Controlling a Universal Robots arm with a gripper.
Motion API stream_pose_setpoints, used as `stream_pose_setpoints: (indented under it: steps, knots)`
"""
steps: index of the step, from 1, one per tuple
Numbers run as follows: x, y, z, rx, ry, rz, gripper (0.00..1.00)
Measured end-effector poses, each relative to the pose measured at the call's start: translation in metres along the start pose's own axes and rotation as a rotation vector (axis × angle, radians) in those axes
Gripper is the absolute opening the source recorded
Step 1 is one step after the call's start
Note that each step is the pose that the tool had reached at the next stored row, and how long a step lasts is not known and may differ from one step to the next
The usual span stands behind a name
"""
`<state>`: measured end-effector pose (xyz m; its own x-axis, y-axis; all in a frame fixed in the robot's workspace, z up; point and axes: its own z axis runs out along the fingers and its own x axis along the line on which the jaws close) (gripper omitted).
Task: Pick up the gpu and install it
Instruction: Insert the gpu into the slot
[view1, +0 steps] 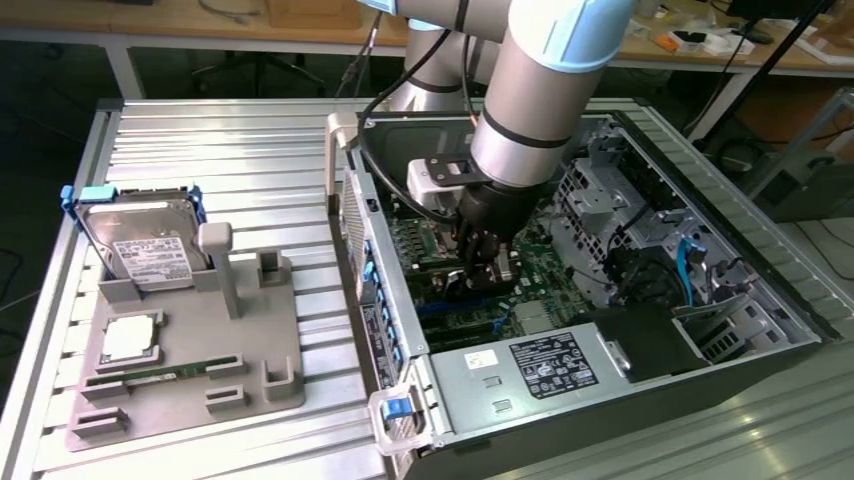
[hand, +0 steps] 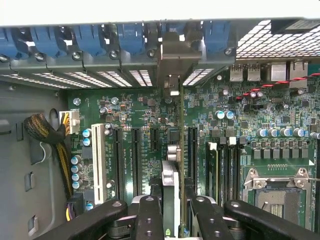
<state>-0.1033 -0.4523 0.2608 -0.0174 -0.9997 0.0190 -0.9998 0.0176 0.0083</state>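
Clamped on the gpu (hand: 172, 200), the jaws grip the card from both sides, and the black fingers (hand: 150, 220) of the gripper (hand: 172, 222) press against its faces in the wrist view. The card is seen edge-on there, a thin strip running from between the fingers toward the rear wall of the computer case (view1: 747, 300), so its long axis lies parallel to the expansion slots (hand: 135, 155) on the motherboard (hand: 150, 115). Its silvery metal bracket (hand: 172, 62) leads at the far end, standing against the row of blue slot clips (hand: 90, 40) and the perforated slot covers (hand: 95, 77) at the back of the case. The card sits over the slot area between a black slot and the next one toward the memory slots (hand: 225, 165); whether its edge connector is already seated is hard to judge from this angle.

In the exterior view the arm (view1: 534, 90) reaches down into the open case and the gripper (view1: 483, 265) is low over the board, near the case wall on the exterior view's left. On the grey fixture tray (view1: 254, 340) outside the case stand a hard drive in a blue frame (view1: 144, 245), a processor chip (view1: 131, 340) and a green memory stick (view1: 160, 377).
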Motion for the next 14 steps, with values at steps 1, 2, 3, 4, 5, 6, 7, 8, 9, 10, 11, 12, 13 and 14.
stream_pose_setpoints:
  steps: [1,2,3,4,5,6,7,8,9,10,11,12,13,14]
  knots:
    - [0.0000,0.0000,0.0000,-0.0001,0.0001,0.000,0.27]
    - [0.0000,0.0000,0.0000,0.0000,0.0000,0.000,0.27]
    - [0.0000,0.0000,0.0000,0.0000,0.0000,0.000,0.27]
    - [0.0000,0.0000,0.0000,0.0000,0.0000,0.000,0.27]
    - [0.0000,0.0000,0.0000,-0.0001,0.0000,0.000,0.27]
    - [0.0000,0.0000,0.0000,0.0000,0.0000,0.000,0.27]
    - [0.0000,0.0000,0.0000,0.0000,0.0000,0.000,0.27]
    - [-0.0001,0.0000,0.0000,0.0000,0.0000,0.000,0.27]
    - [-0.0002,0.0000,0.0000,0.0000,0.0000,0.000,0.27]
    - [-0.0004,0.0000,0.0000,0.0000,0.0000,0.000,0.27]
    - [-0.0005,0.0000,0.0001,0.0000,0.0000,0.000,0.27]
    - [-0.0005,0.0000,0.0003,-0.0001,0.0002,0.000,0.27]
    - [-0.0006,0.0000,0.0007,-0.0001,0.0002,0.000,0.27]
    - [-0.0006,0.0000,0.0013,-0.0001,0.0001,0.000,0.27]
